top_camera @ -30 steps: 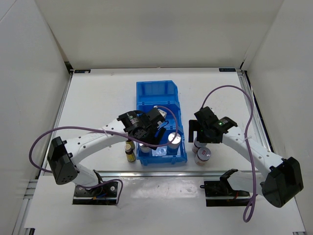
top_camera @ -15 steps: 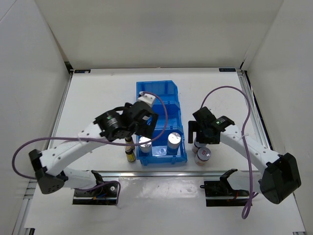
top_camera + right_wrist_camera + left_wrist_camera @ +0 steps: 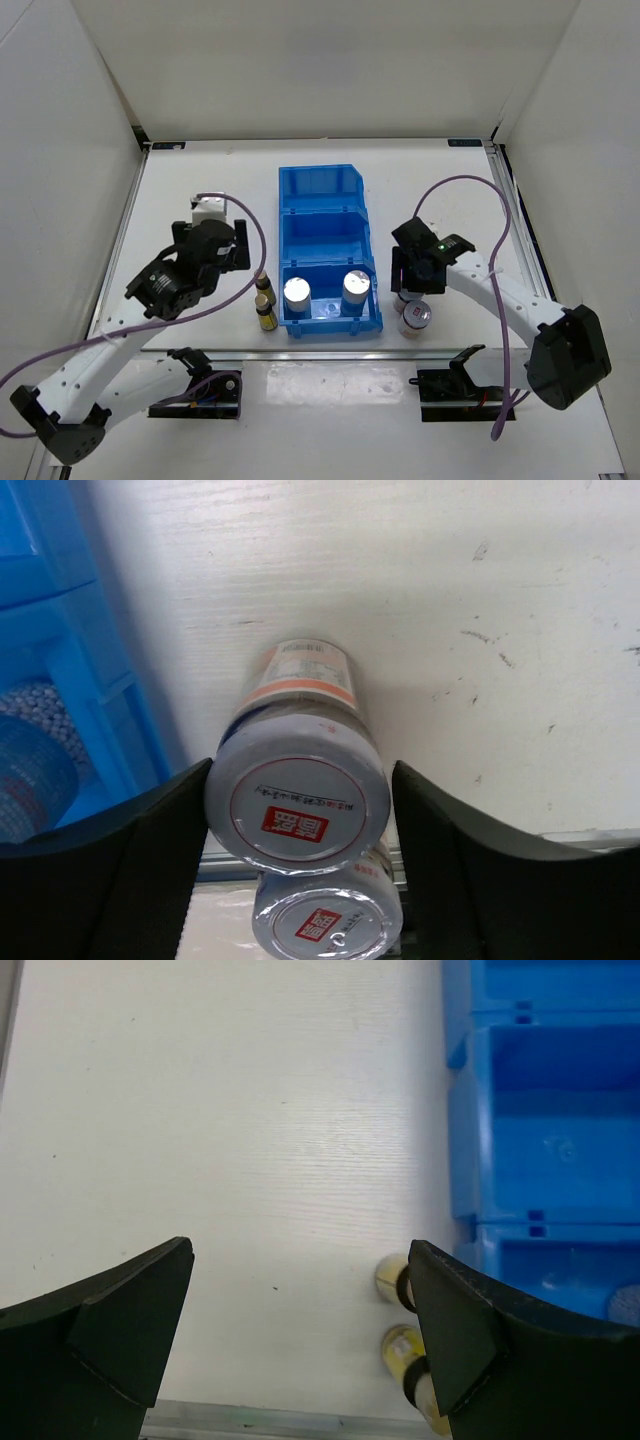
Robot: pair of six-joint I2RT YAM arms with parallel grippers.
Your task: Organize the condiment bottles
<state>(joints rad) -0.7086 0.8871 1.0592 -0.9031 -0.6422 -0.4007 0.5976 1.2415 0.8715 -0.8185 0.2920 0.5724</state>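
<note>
Two silver-topped cylinders (image 3: 296, 293) (image 3: 355, 285) stand in the near compartment of the blue bin (image 3: 281, 230). Two small amber bottles (image 3: 263, 285) (image 3: 266, 316) stand just left of the bin; the left wrist view shows them (image 3: 393, 1278) (image 3: 403, 1350) beside its right finger. My left gripper (image 3: 222, 248) (image 3: 300, 1250) hangs open over bare table left of the bin, holding nothing. My right gripper (image 3: 408, 283) (image 3: 300, 780) is closing on a white jar (image 3: 297, 800) with a reddish label, right of the bin. A second white jar (image 3: 415, 317) (image 3: 325, 920) stands just in front of it.
The bin's middle and far compartments (image 3: 545, 1140) hold nothing. The bin wall (image 3: 60, 630) stands close to the left of the jar between my right fingers. A metal rail (image 3: 330, 352) runs along the near table edge, just in front of the jars and amber bottles.
My left arm has pulled back out of the bin, up and to the left, leaving a silver-topped cylinder in the near compartment. My right gripper's jaws are closing onto the white jar.
</note>
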